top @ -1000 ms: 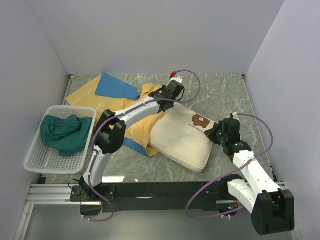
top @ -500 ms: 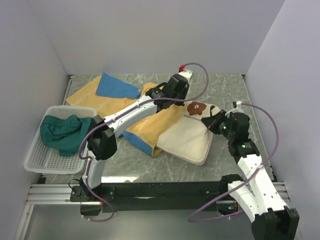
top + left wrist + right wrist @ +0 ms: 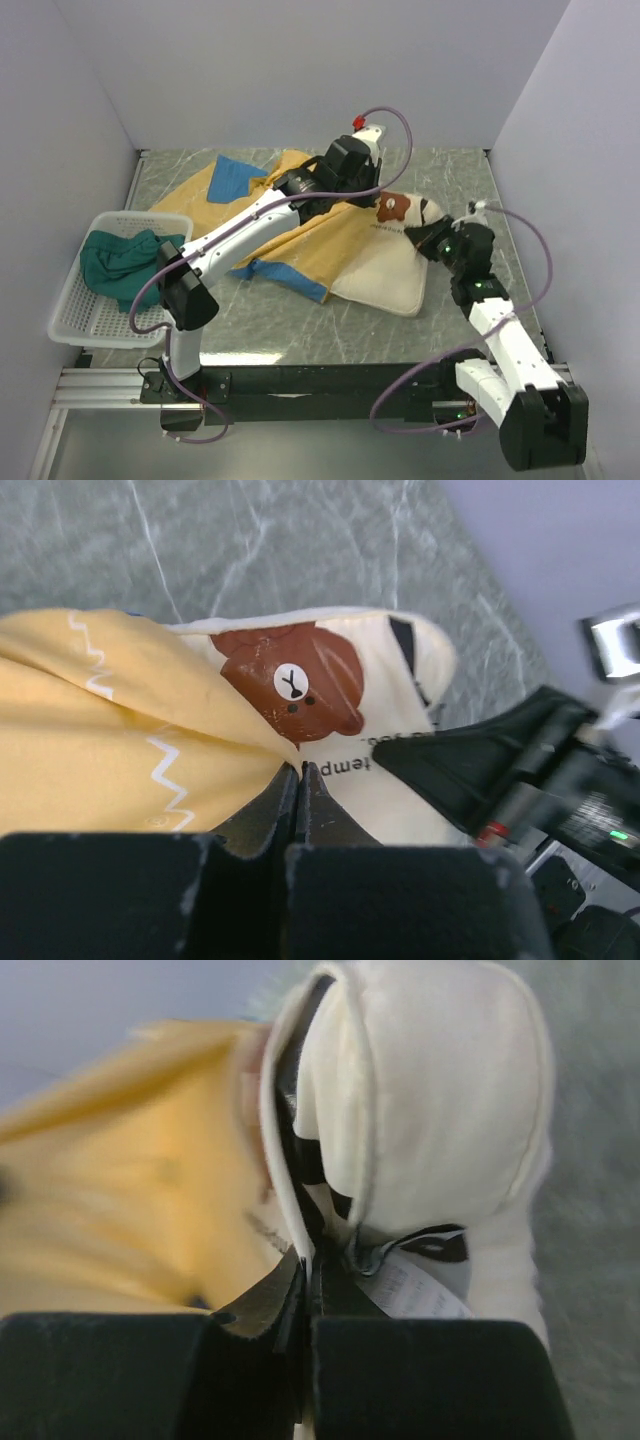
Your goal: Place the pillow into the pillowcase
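The cream-white pillow [image 3: 390,282] with a brown bear print [image 3: 300,680] lies mid-table, its left part under the pillowcase. The pillowcase [image 3: 300,240] shows its mustard-yellow face with blue patches at the back and front edges. My left gripper [image 3: 372,203] is shut on the yellow pillowcase edge [image 3: 250,745], right beside the bear print. My right gripper [image 3: 418,236] is shut on the pillow's right end, by its tag [image 3: 420,1285], and lifts that corner. In the left wrist view the right gripper [image 3: 470,765] is close to the left one.
A white plastic basket [image 3: 70,300] at the left edge holds a dark teal-green cloth [image 3: 125,265]. Grey walls close the table on the left, back and right. Purple cables loop off both arms.
My left gripper has pulled the pillowcase edge to the right, over more of the pillow. The blue flap shifted right with it. My right gripper has moved up and toward the back, lifting the pillow's right corner.
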### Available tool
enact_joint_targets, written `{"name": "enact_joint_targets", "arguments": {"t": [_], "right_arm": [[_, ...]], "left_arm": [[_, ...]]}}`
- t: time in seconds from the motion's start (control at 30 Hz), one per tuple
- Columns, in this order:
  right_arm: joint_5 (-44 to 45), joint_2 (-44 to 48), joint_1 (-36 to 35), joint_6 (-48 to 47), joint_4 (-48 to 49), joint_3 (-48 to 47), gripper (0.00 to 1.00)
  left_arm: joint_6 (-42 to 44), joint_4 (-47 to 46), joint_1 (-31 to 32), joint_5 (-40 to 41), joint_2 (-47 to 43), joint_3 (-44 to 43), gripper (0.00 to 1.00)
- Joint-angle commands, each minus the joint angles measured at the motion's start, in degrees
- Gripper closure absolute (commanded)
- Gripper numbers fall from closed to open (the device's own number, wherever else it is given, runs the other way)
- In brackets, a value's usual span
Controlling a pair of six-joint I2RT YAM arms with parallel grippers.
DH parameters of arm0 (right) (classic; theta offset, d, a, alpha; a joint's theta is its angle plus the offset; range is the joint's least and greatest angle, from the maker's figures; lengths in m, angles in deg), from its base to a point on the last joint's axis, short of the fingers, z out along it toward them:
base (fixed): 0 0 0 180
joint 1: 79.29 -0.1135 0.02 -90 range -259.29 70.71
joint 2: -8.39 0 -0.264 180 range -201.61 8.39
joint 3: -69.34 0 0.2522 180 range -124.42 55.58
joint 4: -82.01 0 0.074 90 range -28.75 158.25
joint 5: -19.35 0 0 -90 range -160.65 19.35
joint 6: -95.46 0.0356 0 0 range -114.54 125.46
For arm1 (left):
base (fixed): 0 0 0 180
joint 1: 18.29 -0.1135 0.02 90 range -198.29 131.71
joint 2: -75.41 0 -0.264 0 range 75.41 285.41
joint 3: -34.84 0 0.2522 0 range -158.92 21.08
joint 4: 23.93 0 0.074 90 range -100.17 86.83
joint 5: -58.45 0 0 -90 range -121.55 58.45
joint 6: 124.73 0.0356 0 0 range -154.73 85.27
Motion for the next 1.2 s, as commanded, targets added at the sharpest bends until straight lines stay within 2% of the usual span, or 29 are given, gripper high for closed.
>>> {"name": "enact_joint_targets", "arguments": {"t": [0.0,0.1,0.17,0.2,0.23,0.27,0.33,0.37,0.43,0.47,0.5,0.67,0.73,0.8,0.97,1.1,1.17], "right_arm": [[0.10,-4.18,-0.12,3.03,11.34,8.05,1.00],[-0.60,-6.29,-0.12,2.68,13.54,10.52,1.00],[-0.95,-6.39,-0.12,1.45,13.20,11.14,0.97],[-1.04,-6.30,-0.12,1.18,12.76,11.31,0.91],[-1.12,-6.12,-0.12,0.57,12.15,11.32,0.82],[-1.56,-5.69,-0.12,-0.83,10.66,11.32,0.61],[-2.18,-4.98,-0.12,-3.11,8.46,11.14,0.44],[-2.44,-4.11,-0.21,-4.08,5.32,11.05,0.31],[-2.44,-2.70,-0.21,-6.62,2.05,10.88,0.20],[-2.62,-1.13,-0.30,-7.43,-0.84,10.96,0.08],[-2.88,-0.24,-0.30,-8.13,-2.35,11.05,0.02],[-7.45,5.21,-0.56,-9.63,-6.92,13.42,0.00],[-8.51,6.53,-0.56,-9.89,-8.07,14.74,0.00],[-7.55,7.41,-0.65,-10.16,-10.70,15.53,0.00],[-5.17,12.50,-0.65,-7.70,-15.35,16.50,0.00],[-5.34,15.14,-0.65,-5.16,-17.22,16.93,0.00],[-8.50,15.15,-0.65,-4.62,-15.38,17.99,0.00]], "left_arm": [[-3.59,-3.17,1.47,-3.90,0.63,5.44,0.99],[-3.51,-2.39,1.73,-2.59,3.27,6.51,0.98],[-3.94,-0.63,1.99,1.44,3.54,7.04,0.88],[-4.29,-0.72,2.00,3.20,2.84,8.87,0.81],[-4.73,-0.98,2.00,4.88,1.79,10.19,0.58],[-5.34,-1.94,2.00,6.72,-1.35,11.77,0.46],[-7.19,-2.82,2.08,12.61,-5.58,17.66,0.26],[-8.07,-3.87,2.17,14.98,-10.65,22.72,0.22],[-11.84,-4.49,2.35,19.12,-18.64,28.20,0.19],[-14.29,-5.45,2.52,20.09,-21.31,34.05,0.19],[-15.53,-5.55,2.87,22.71,-23.68,36.98,0.19],[-24.31,-5.11,4.63,24.49,-37.49,53.76,0.19],[-26.61,-4.50,5.77,24.23,-41.52,57.56,0.19],[-30.03,-4.41,6.56,23.97,-43.65,63.45,0.19],[-34.78,-11.87,7.18,18.36,-47.44,76.01,0.11],[-35.94,-17.31,7.53,17.20,-48.67,80.25,0.11],[-35.50,-20.74,7.62,16.41,-48.58,81.84,0.11]]}}
